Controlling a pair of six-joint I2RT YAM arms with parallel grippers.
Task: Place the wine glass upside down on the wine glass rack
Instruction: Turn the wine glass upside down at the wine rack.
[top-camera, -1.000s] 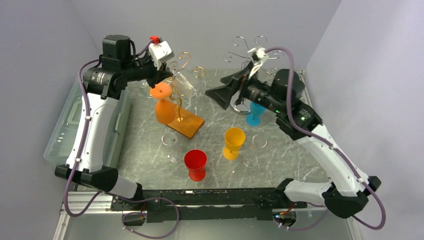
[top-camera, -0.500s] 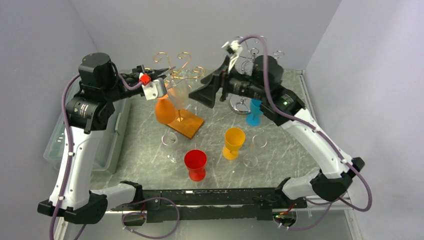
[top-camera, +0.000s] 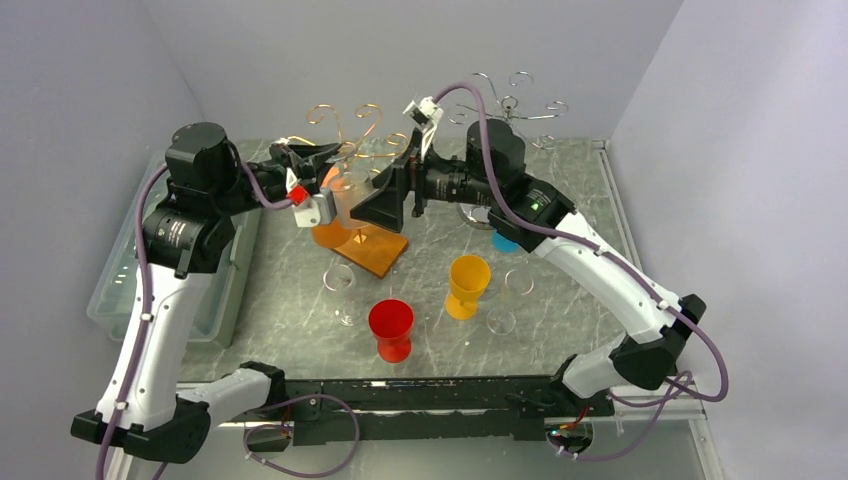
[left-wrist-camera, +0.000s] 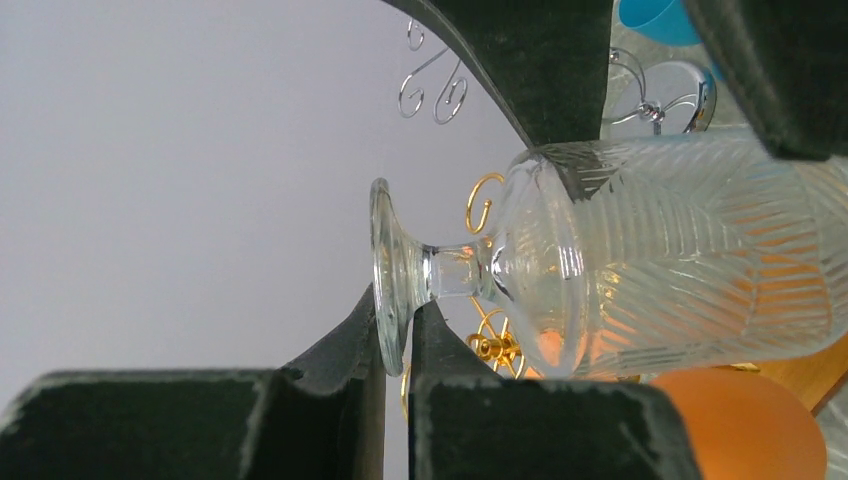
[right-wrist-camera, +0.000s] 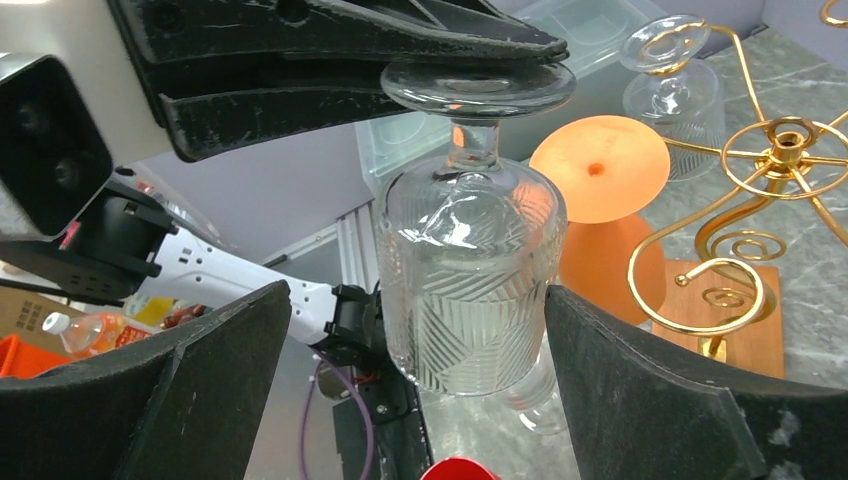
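— Where's the clear wine glass (right-wrist-camera: 470, 280)?
— Foot up, above the worktop, left of centre toward the back. The left gripper (left-wrist-camera: 398, 330) is clamped on its foot.
— And the right gripper (right-wrist-camera: 418, 295)?
— Fingers wide apart, either side of the bowl, not touching it.
— What's crowding it?
— An upside-down orange glass (right-wrist-camera: 600, 160) just behind, with the gold rack's (right-wrist-camera: 790, 140) loops beside that

Clear wine glass (right-wrist-camera: 470, 280) with herringbone ribbing, orange plastic goblet (right-wrist-camera: 600, 165), gold wire rack (right-wrist-camera: 788, 132), grey white-veined tabletop (top-camera: 290, 290), red goblet (top-camera: 390, 325), yellow goblet (top-camera: 468, 280)
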